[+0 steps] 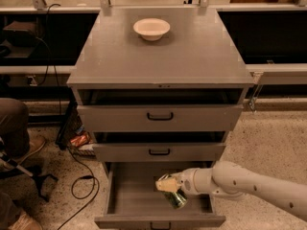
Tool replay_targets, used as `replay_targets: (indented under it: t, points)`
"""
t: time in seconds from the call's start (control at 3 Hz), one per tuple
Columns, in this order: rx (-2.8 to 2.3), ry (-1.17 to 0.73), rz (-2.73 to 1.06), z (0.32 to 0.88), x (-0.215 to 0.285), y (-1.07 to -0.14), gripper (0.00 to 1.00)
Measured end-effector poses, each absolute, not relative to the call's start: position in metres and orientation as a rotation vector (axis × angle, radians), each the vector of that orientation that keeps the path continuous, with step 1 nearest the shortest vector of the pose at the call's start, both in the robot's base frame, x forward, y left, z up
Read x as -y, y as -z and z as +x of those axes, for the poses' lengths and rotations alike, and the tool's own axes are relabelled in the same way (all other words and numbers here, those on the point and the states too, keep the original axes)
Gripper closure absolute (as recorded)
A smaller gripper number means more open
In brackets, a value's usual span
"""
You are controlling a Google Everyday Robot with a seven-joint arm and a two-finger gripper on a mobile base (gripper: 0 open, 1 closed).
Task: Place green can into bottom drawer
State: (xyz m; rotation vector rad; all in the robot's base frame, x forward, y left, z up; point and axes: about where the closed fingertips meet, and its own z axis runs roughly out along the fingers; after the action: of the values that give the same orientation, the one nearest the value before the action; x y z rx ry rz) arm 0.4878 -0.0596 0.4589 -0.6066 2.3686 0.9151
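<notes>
Camera view is looking down the front of a grey cabinet, and the bottom drawer [128, 198] is standing pulled out with its floor showing. Left of that drawer, a black cable [80, 186] is looping over the speckled ground, well apart from the work.

Inside the drawer, in its right half, the hand [169, 186] is gripping the green can [176, 199], its pale fingers [162, 182] closed around the upper part. The can is hanging just below the hand and slightly to its right, within the drawer's walls and near the front panel. Its long axis is tilting, upper end toward the back left and lower end toward the front right. Whether the lower end is touching the drawer floor I cannot tell.

Right of the drawer, the arm [252, 185] is reaching in across the right wall. Above the drawer's back part, the middle drawer [159, 152] is jutting out a little, so headroom there is looking tight.

By my reading, the coming move is turning on a short drop straight down and a release. The drawer's left half is offering open room should the can roll, and the front panel is the nearest edge.
</notes>
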Motion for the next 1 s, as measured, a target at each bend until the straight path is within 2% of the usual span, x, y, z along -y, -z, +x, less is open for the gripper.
replay_targets:
  t: [0.33,1.0]
  points:
    - [-2.324,-0.843,-0.582,0.511,0.061,-0.43,1.0]
    - [-2.31,-0.825,-0.493,0.547,0.057,-0.348,1.0]
